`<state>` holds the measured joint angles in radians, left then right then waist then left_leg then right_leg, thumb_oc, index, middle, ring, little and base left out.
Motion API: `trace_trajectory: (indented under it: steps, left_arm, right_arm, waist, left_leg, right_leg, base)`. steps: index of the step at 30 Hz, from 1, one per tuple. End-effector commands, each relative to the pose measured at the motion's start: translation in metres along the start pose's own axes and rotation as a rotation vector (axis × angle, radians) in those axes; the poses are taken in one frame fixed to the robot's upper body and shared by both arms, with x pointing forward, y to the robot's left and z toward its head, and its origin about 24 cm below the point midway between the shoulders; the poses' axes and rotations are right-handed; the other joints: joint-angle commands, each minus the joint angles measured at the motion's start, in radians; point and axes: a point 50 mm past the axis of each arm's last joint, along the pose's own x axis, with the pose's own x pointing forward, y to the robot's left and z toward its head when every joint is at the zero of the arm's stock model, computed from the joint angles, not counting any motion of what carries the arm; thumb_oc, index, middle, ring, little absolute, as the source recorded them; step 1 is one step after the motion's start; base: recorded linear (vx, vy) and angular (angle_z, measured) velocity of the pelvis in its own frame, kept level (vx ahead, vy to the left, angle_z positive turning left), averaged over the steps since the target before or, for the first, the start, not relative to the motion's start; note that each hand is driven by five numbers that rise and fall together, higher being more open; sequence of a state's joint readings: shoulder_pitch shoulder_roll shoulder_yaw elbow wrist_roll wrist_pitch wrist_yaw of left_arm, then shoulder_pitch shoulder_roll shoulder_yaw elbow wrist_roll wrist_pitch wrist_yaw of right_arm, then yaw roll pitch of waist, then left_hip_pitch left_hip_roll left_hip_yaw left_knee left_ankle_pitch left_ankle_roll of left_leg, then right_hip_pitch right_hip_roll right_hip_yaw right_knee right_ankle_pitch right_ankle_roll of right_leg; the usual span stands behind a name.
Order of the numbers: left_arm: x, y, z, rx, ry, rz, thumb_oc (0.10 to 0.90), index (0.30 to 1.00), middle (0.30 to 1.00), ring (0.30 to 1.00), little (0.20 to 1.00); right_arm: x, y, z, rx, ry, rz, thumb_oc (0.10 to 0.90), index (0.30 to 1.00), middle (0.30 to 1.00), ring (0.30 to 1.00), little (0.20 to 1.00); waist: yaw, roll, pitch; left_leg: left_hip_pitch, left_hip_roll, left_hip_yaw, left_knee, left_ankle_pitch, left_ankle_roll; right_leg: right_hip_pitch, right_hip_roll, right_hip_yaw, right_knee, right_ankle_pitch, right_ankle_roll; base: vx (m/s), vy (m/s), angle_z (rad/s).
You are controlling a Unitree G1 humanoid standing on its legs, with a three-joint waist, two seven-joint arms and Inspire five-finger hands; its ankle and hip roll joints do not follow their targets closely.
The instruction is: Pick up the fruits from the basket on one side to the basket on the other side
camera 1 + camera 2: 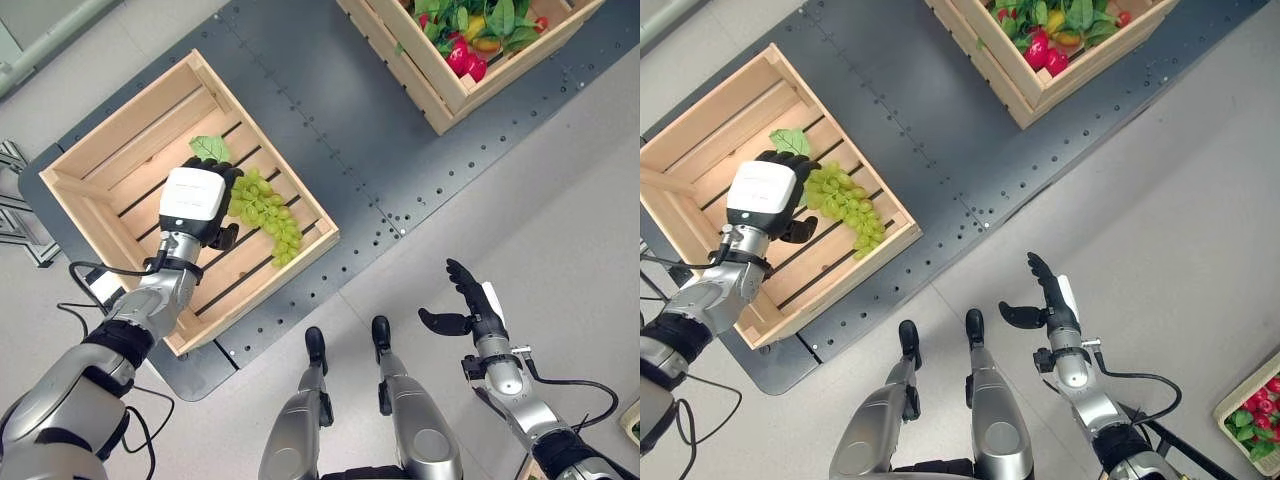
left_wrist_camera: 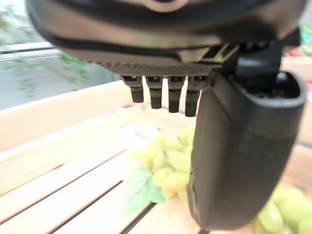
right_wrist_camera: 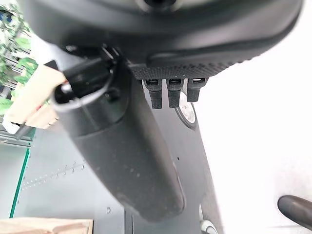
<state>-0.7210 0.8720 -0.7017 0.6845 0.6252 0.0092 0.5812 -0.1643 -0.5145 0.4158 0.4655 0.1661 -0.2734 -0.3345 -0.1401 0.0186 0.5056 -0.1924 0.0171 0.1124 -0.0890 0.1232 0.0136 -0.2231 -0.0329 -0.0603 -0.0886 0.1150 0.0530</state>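
Observation:
A bunch of green grapes (image 1: 268, 212) with a green leaf (image 1: 208, 148) lies on the slats of the near-left wooden crate (image 1: 120, 130). My left hand (image 1: 192, 200) hovers in that crate right beside the grapes, not touching them, fingers straight and thumb spread, open. In the left wrist view the grapes (image 2: 165, 165) show just past the thumb, lying on the slats. At the far right stands a second wooden crate (image 1: 440, 90) holding leafy greens and red and yellow fruits (image 1: 465, 55). Low on the right, my right hand (image 1: 472, 305) is open over the floor, holding nothing.
Both crates stand on a dark metal platform (image 1: 330, 130) with rows of bolt holes. A small bin of red fruit and greens (image 1: 1255, 410) sits on the floor at the lower right. A metal frame (image 1: 15, 215) borders the left edge.

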Motion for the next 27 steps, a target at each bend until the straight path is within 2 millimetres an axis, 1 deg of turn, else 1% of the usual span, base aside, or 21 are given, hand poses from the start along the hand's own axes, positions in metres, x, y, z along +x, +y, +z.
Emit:
trace_trajectory:
  steps: [1,4,5,9,12,16,19,21,22,27]
  left_arm:
    - [0.031,0.065,-0.033,0.125,0.042,0.272,0.8,0.9,0.9,0.9,0.9]
    - [0.035,0.074,-0.031,0.151,0.02,0.308,0.8,0.9,0.9,0.9,0.9]
    - [0.039,0.08,-0.029,0.163,0.015,0.329,0.8,0.9,0.9,0.9,0.9]
    - [0.044,0.086,-0.028,0.195,0.012,0.354,0.8,0.9,0.9,0.9,0.9]
    - [0.045,0.087,-0.026,0.215,-0.003,0.35,0.8,0.9,0.9,0.9,0.9]
    - [0.048,0.084,-0.022,0.24,-0.028,0.282,0.8,0.9,0.9,0.9,0.9]
    - [0.052,0.08,-0.02,0.247,-0.016,0.194,0.8,0.9,0.9,0.9,0.9]
    - [0.054,0.082,-0.02,0.254,-0.013,0.169,0.8,0.9,0.9,0.9,0.9]
    - [0.058,0.085,-0.02,0.254,-0.011,0.15,0.8,0.9,0.9,0.9,0.9]
    - [0.065,0.093,-0.014,0.289,-0.032,0.157,0.8,0.9,0.9,0.9,0.9]
  right_arm:
    - [0.005,-0.011,0.029,0.05,-0.172,-0.042,0.8,0.9,0.9,0.9,0.9]
    - [0.007,-0.011,0.033,0.051,-0.181,-0.049,0.8,0.9,0.9,0.9,0.9]
    - [0.01,-0.012,0.035,0.052,-0.186,-0.057,0.8,0.9,0.9,0.9,0.9]
    - [0.014,-0.013,0.039,0.054,-0.188,-0.074,0.8,0.9,0.9,0.9,0.9]
    - [0.015,-0.016,0.039,0.056,-0.184,-0.083,0.8,0.9,0.9,0.9,0.9]
    - [0.016,-0.017,0.04,0.059,-0.187,-0.098,0.8,0.9,0.9,0.9,0.9]
    - [0.02,-0.02,0.046,0.067,-0.198,-0.117,0.8,0.9,0.9,0.9,0.9]
    - [0.022,-0.022,0.048,0.069,-0.202,-0.124,0.8,0.9,0.9,0.9,0.9]
    - [0.024,-0.023,0.05,0.073,-0.204,-0.132,0.8,0.9,0.9,0.9,0.9]
    - [0.026,-0.03,0.049,0.106,-0.198,-0.164,0.8,0.9,0.9,0.9,0.9]
  waist:
    - [0.004,-0.014,-0.022]
    - [0.007,-0.014,-0.01]
    - [0.009,-0.014,-0.002]
    - [0.011,-0.015,0.013]
    - [0.01,-0.017,0.014]
    - [0.01,-0.021,0.014]
    - [0.008,-0.025,0.014]
    - [0.006,-0.026,0.014]
    - [0.004,-0.028,0.014]
    - [0.002,-0.027,0.014]
  left_leg:
    - [0.003,0.0,0.002,0.007,-0.044,-0.03]
    - [-0.01,0.0,0.001,0.014,-0.044,-0.031]
    - [-0.022,0.0,-0.001,0.023,-0.046,-0.031]
    - [-0.038,0.0,0.001,0.04,-0.049,-0.031]
    - [-0.054,-0.001,0.002,0.053,-0.054,-0.032]
    - [-0.081,0.0,0.009,0.075,-0.06,-0.032]
    - [-0.124,-0.001,0.018,0.112,-0.067,-0.032]
    - [-0.146,-0.002,0.027,0.135,-0.073,-0.031]
    - [-0.181,0.0,0.04,0.174,-0.082,-0.031]
    - [-0.278,0.0,0.043,0.272,-0.109,-0.024]
  right_leg:
    - [0.005,-0.007,-0.023,0.048,-0.05,-0.004]
    - [-0.01,-0.008,-0.032,0.06,-0.052,-0.003]
    - [-0.022,-0.011,-0.039,0.074,-0.056,-0.004]
    - [-0.037,-0.014,-0.049,0.094,-0.064,-0.005]
    - [-0.053,-0.014,-0.052,0.103,-0.066,-0.005]
    - [-0.079,-0.016,-0.058,0.118,-0.068,-0.005]
    - [-0.119,-0.017,-0.067,0.148,-0.074,-0.007]
    - [-0.14,-0.019,-0.072,0.168,-0.081,-0.008]
    - [-0.173,-0.024,-0.082,0.2,-0.092,-0.011]
    - [-0.26,-0.035,-0.082,0.278,-0.115,-0.017]
  base:
    - [-0.04,-0.002,-0.01]
    - [-0.05,-0.012,0.03]
    - [-0.05,-0.007,0.0]
    - [-0.04,-0.005,0.01]
    - [-0.01,-0.003,0.0]
    - [0.0,0.0,0.0]
    - [0.0,0.0,0.0]
    - [-0.02,0.001,0.0]
    - [-0.03,0.003,0.02]
    - [0.0,0.005,0.0]
